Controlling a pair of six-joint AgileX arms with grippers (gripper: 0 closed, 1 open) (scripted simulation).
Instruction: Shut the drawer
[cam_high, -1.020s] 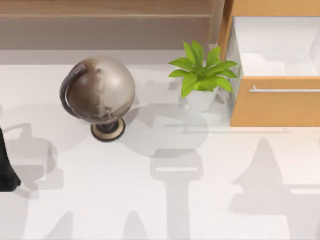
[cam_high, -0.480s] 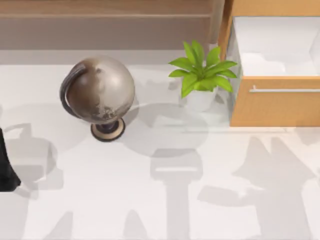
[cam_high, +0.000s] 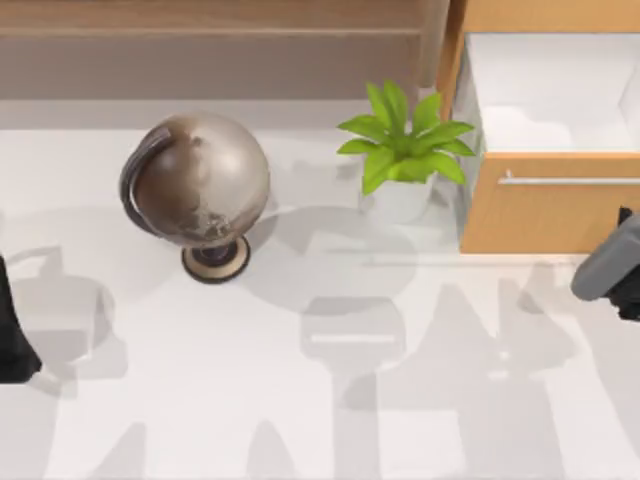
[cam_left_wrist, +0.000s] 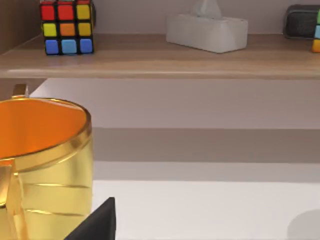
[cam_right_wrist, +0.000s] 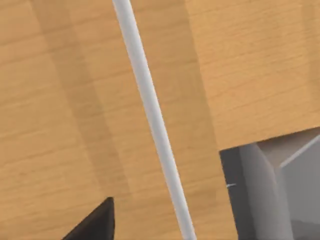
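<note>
Two arms share a pale tabletop (cam_high: 320, 400), seen first from above. At the top right corner the drawer (cam_high: 550, 205) stands pulled out, its orange-tan front facing the near edge and its white inner walls open to view. A thin silver handle (cam_high: 570, 181) runs along the front from left to right, so the front's long axis lies across the view. At the right edge, just in front of the drawer front and near its right end, part of the right arm (cam_high: 610, 262) shows grey and black; whether its claw is spread or pressed together cannot be told. The left arm (cam_high: 12, 330) sits parked at the far left edge, well apart from the drawer. A globe (cam_high: 200, 185) and a potted plant (cam_high: 405, 150) stand to the drawer's left.

From the left wrist, a gold cup (cam_left_wrist: 42, 165) stands close by, with a wooden shelf (cam_left_wrist: 160, 57) behind it.

From the right wrist, the wooden drawer front sits very near, the bar handle slanting across it. Judging by this, the right arm is the nearer, and the push runs away from the near edge, square to the handle.
</note>
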